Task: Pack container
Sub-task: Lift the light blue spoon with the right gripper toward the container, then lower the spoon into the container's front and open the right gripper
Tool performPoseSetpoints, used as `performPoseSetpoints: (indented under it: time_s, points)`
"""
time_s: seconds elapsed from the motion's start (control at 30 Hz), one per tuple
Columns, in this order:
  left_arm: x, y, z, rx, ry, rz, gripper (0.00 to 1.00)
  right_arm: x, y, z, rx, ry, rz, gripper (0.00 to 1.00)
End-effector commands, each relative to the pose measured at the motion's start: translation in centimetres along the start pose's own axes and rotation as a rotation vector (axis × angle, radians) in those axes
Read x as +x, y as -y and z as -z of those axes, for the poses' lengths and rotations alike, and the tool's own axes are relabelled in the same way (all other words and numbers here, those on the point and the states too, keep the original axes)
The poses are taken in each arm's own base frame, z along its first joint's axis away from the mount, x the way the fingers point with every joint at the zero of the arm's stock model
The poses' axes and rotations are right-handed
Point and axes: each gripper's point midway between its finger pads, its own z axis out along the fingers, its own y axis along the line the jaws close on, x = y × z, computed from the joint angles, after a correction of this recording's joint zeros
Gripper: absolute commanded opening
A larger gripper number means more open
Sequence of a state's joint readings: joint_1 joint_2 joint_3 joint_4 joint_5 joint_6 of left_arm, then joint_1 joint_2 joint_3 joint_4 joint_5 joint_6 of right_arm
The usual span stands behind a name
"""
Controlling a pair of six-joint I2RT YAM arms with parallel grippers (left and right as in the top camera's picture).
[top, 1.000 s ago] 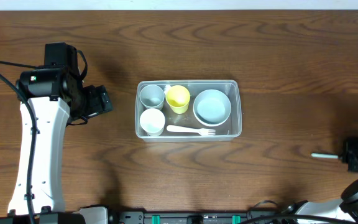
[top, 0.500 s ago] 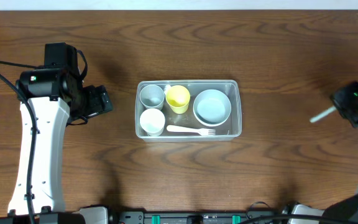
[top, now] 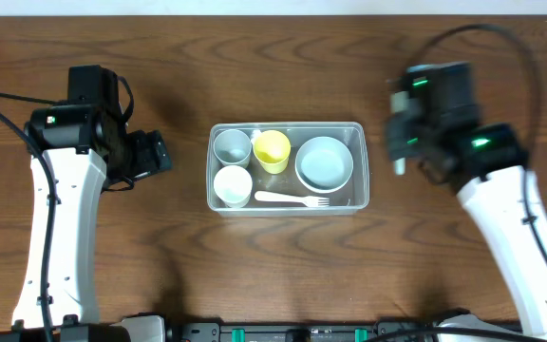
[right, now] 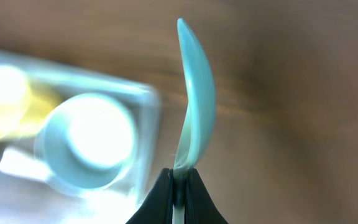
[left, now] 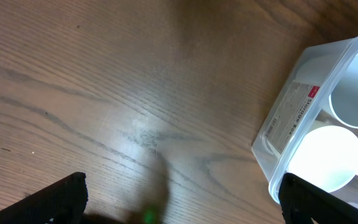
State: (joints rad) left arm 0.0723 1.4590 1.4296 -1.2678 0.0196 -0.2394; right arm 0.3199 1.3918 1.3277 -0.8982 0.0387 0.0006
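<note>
The clear container (top: 286, 125) sits mid-table and holds a grey cup (top: 233, 145), a yellow cup (top: 273, 149), a white cup (top: 233, 185), a pale blue bowl (top: 324, 162) and a white fork (top: 292, 199). My right gripper (top: 399, 152) hangs just right of the container. In the right wrist view it (right: 179, 177) is shut on the handle of a pale blue spoon (right: 194, 106), with the container's wall (right: 151, 118) and the bowl (right: 89, 140) blurred at the left. My left gripper (top: 155, 154) is open and empty left of the container (left: 291, 118), fingers (left: 182, 193) wide apart.
Bare wooden table (top: 444, 76) surrounds the container on all sides. The left arm (top: 60, 218) stands over the left part of the table, the right arm (top: 511, 218) over the right part.
My right arm has swung from the table's far right edge leftward and up to just beside the container, carrying the spoon. The left arm has not moved.
</note>
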Motion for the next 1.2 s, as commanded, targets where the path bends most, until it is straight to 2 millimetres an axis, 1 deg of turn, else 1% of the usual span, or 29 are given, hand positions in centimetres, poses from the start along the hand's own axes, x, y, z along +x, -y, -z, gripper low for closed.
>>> performPoseSetpoints:
  time_s: [0.0,0.03,0.1,0.2,0.27,0.37,0.5,0.67,0.8,0.9,1.0,1.17]
  points:
    - [0.2,-0.3,-0.3,-0.009,-0.012,0.010,0.98,-1.2,-4.9,1.4,-0.062,0.074,0.469,0.01]
    - [0.2,-0.3,-0.3,-0.009,-0.012,0.010,0.98,-1.3,-6.5,1.6,-0.082,0.097,0.558,0.01]
    - [0.2,-0.3,-0.3,-0.009,-0.012,0.010,0.98,-1.7,-9.0,2.0,-0.111,0.144,0.699,0.01]
    - [0.2,-0.3,-0.3,-0.009,-0.012,0.010,0.98,-2.2,-11.8,2.6,-0.140,0.210,0.836,0.02]
    - [0.2,-0.3,-0.3,-0.009,-0.012,0.010,0.98,-2.2,-12.8,2.5,-0.151,0.222,0.892,0.01]
    - [0.2,-0.3,-0.3,-0.009,-0.011,0.010,0.98,-1.4,-13.8,1.5,-0.175,0.190,0.919,0.01]
    - [0.2,-0.3,-0.3,-0.009,-0.011,0.010,0.98,0.9,-15.9,-0.7,-0.267,0.104,0.957,0.01]
    - [0.2,-0.3,-0.3,-0.009,-0.011,0.010,0.98,2.8,-17.5,-3.5,-0.304,0.017,0.996,0.01]
    - [0.2,-0.3,-0.3,-0.009,-0.011,0.010,0.98,4.3,-18.6,-5.0,-0.369,-0.038,1.001,0.01]
    - [0.2,-0.3,-0.3,-0.009,-0.011,0.010,0.98,5.4,-19.2,-5.7,-0.421,-0.072,0.998,0.01]
    - [0.2,-0.3,-0.3,-0.010,-0.011,0.010,0.98,6.1,-19.2,-6.2,-0.433,-0.104,0.999,0.01]
    - [0.2,-0.3,-0.3,-0.010,-0.011,0.010,0.98,7.1,-18.9,-6.3,-0.442,-0.151,1.001,0.01]
